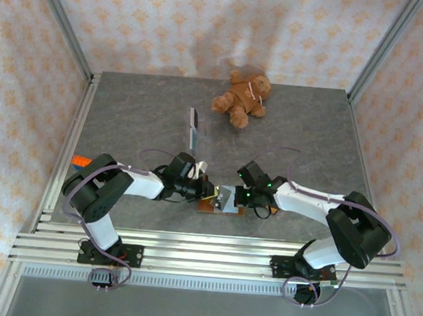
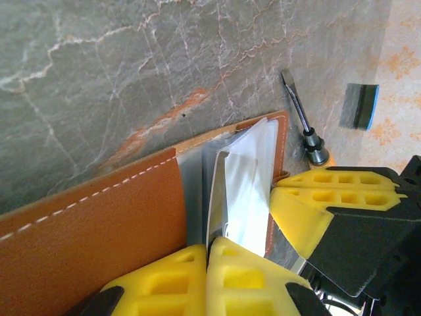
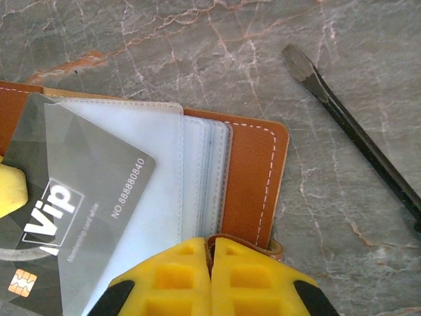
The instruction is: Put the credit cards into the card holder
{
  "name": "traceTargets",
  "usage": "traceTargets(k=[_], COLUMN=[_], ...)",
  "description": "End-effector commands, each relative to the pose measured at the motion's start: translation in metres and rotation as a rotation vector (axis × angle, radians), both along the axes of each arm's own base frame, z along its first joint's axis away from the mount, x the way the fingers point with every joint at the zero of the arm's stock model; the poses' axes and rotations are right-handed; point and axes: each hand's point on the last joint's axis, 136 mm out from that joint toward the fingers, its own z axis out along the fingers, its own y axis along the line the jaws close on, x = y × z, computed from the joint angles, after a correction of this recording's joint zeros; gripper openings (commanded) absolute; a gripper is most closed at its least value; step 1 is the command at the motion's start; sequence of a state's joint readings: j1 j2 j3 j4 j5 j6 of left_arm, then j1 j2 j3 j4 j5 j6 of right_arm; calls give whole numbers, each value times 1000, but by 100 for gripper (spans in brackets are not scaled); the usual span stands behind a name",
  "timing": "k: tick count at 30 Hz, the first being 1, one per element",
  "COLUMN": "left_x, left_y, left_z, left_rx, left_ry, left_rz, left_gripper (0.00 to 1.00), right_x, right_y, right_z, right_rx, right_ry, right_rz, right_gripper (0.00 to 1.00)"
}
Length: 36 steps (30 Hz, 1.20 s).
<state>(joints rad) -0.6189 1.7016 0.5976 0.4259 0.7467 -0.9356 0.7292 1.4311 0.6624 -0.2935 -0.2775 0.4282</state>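
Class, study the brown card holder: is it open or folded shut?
Open. The card holder lies spread, brown covers apart, its clear inner sleeves exposed and a grey VIP card resting among them.

I read "ViP" and "NO.888880840" printed on the grey card (image 3: 85, 197); the small line under the logo is too blurred.

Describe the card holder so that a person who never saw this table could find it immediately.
On the grey marble table, go to the middle of the near edge, opposite the teddy bear at the back. The card holder lies open there. Brown leather, white stitching and clear pockets set it apart from the dark screwdriver beside it.
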Motion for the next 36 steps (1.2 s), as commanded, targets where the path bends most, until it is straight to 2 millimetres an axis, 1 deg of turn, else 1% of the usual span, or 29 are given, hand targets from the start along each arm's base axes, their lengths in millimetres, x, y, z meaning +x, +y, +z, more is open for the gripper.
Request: traceTargets(k=[1,6,9,15,22,25,27,29,31,34,36], left_x=[8,16,20,21,18,19,19,16,15,14,14], left_y=[11,16,12,9,2,0,1,4,10,17,18], left_z=[2,4,8,8,4,9,9,5,3,1,-1], left_rx=[-6,-50,-90,-142,-154,-164,-145,-106,-66,-18,-10], left_ry=[-33,-65,-75,-81,-83,-100,-102,-92,-94,-94,-84], left_rz=[82,172,187,226,232,243,240,240,246,248,241], left_gripper=[1,0,0,1,3,6,10,21,27,31,31], right_x=[-18,-18,-18,-21,-22,-21,-21,-20,-20,-19,-18], right_y=[-11,-7,-3,4,14,16,16,14,12,8,6], right_z=[-14,-13,-12,-12,-8,-7,-7,-7,-7,-6,-6], right_rx=[-29,-1,26,71,128,143,140,131,116,100,91], right_ry=[65,64,66,80,94,93,91,87,84,72,67], right_rz=[-6,-6,-6,-7,-5,-5,-5,-6,-7,-14,-13], right_gripper=[0,0,0,0,0,0,0,0,0,0,0])
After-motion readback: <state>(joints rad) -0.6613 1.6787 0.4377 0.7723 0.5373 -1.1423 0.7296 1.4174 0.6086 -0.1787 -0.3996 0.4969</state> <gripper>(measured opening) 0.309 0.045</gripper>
